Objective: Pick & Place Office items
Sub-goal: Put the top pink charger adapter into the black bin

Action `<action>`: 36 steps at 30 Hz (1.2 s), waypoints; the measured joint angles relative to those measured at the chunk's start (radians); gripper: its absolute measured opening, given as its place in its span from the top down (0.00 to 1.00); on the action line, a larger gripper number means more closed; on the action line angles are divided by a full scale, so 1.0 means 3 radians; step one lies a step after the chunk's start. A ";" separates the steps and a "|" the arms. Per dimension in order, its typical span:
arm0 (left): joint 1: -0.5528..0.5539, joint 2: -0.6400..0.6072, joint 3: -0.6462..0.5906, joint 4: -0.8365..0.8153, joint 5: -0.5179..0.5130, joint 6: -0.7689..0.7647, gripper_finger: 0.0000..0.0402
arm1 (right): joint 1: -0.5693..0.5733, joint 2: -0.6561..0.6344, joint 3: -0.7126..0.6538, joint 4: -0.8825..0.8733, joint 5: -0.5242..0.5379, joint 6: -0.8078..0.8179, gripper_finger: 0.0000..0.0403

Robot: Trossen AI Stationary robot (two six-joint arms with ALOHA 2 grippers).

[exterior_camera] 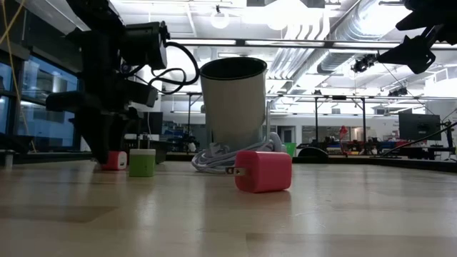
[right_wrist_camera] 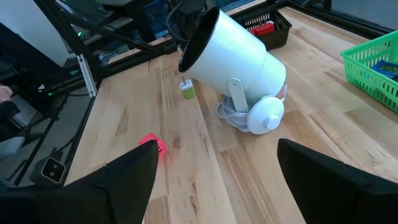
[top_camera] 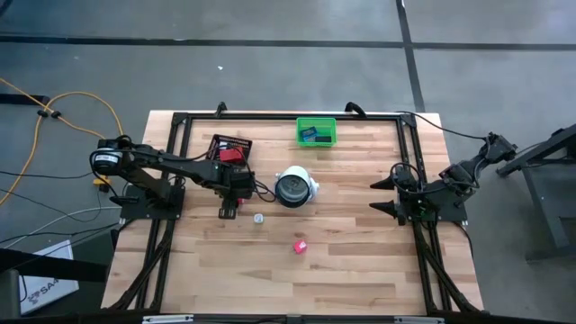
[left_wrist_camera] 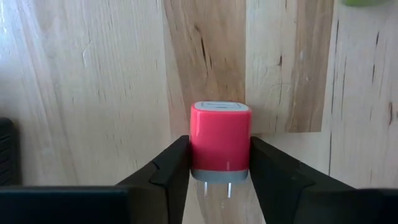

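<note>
Down on the wood table (top_camera: 342, 261), just in front of the black mesh tray (top_camera: 230, 148), the left gripper (left_wrist_camera: 219, 171) has its 2 fingers pressed against both sides of a red charger block (left_wrist_camera: 220, 137), so it looks clamped on it; I'd keep the squeeze centred and lift straight up so it doesn't twist. The block lies flat, long axis running along the fingers, 2 metal prongs pointing back toward the wrist. Right gripper (right_wrist_camera: 214, 168) hangs spread wide at the table's right edge.

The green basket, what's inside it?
Inside the green basket lie flat blue and teal pieces. Its mesh wall covers part of them, so I cannot count them.
</note>
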 joint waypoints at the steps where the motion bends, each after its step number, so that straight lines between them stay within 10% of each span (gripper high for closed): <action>1: 0.0000 -0.0002 0.0000 -0.0001 0.0000 -0.0001 0.65 | -0.0001 0.0001 0.0000 0.0000 0.0000 0.0000 0.21; 20: 0.0000 -0.0042 0.0000 -0.0028 -0.0003 -0.0058 0.66 | 0.0000 0.0001 0.0000 -0.0001 -0.0001 0.0000 0.21; 36: 0.0122 -0.0876 0.0074 -0.0530 -0.0409 -0.0611 0.66 | 0.0000 0.0001 0.0000 0.0000 0.0000 0.0000 0.21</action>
